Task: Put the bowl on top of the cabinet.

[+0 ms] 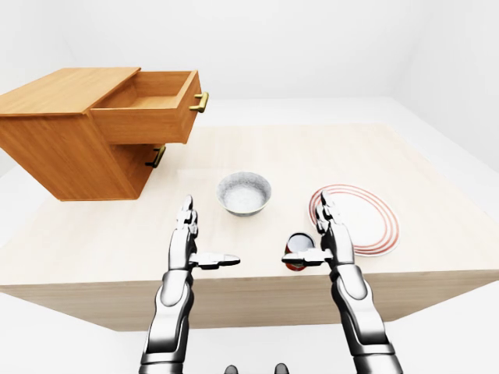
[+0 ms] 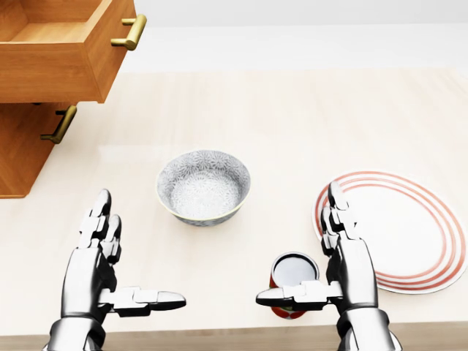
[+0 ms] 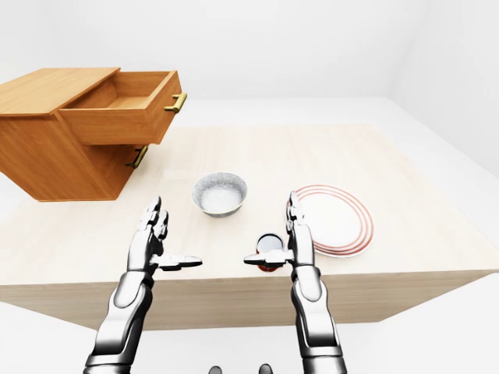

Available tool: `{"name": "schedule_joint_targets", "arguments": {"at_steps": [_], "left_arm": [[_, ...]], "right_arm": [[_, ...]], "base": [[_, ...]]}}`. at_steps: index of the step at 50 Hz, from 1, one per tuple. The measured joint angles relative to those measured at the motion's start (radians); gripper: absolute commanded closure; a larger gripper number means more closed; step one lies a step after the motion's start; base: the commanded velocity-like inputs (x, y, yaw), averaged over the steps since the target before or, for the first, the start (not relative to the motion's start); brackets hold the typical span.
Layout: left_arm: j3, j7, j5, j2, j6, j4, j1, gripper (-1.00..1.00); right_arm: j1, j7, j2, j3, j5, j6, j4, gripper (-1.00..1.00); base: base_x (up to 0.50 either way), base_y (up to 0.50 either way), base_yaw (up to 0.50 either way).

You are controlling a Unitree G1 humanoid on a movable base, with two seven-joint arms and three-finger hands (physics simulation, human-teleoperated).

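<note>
A grey patterned bowl (image 2: 203, 186) stands upright on the pale wooden table (image 2: 292, 124), near its middle. The wooden cabinet (image 1: 66, 136) sits at the left of the left-eye view, its top drawer (image 1: 148, 105) pulled out and empty. My left hand (image 2: 128, 274) hovers open below and left of the bowl, palm inward, thumb pointing right. My right hand (image 2: 314, 267) is open too, below and right of the bowl, its thumb across a red can (image 2: 292, 284) without gripping it. Neither hand touches the bowl.
A white plate with red rings (image 2: 398, 230) lies at the right of the head view, just beyond my right hand. The red can stands near the table's near edge. The cabinet's lower drawer is shut, with a brass handle (image 2: 60, 126).
</note>
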Motion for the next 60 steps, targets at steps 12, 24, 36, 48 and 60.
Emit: {"name": "schedule_joint_targets", "arguments": {"at_steps": [12, 24, 36, 48, 60], "left_arm": [[0.027, -0.015, -0.018, 0.012, 0.015, -0.01, 0.005, -1.0], [0.034, -0.021, -0.02, 0.015, 0.02, -0.021, 0.011, -1.0], [0.032, -0.026, -0.005, 0.017, 0.038, -0.045, 0.029, -1.0], [0.031, -0.033, 0.008, 0.017, 0.043, -0.056, 0.031, -1.0], [0.032, -0.037, 0.016, 0.018, 0.037, -0.053, 0.026, -1.0]], "right_arm": [[0.007, 0.001, -0.004, -0.007, -0.005, 0.009, -0.018, -1.0], [0.0, -0.003, -0.005, -0.005, -0.014, 0.009, -0.006, -1.0], [-0.001, -0.003, -0.005, -0.004, -0.021, 0.013, 0.009, -1.0], [-0.01, -0.003, -0.005, -0.005, -0.02, 0.012, 0.018, -1.0], [-0.019, -0.003, -0.004, -0.003, -0.021, 0.009, 0.023, -1.0]], "base": [[0.0, 0.0, 0.0], [0.0, 0.0, 0.0], [0.24, 0.0, 0.0], [0.5, 0.0, 0.0], [0.5, 0.0, 0.0]]}}
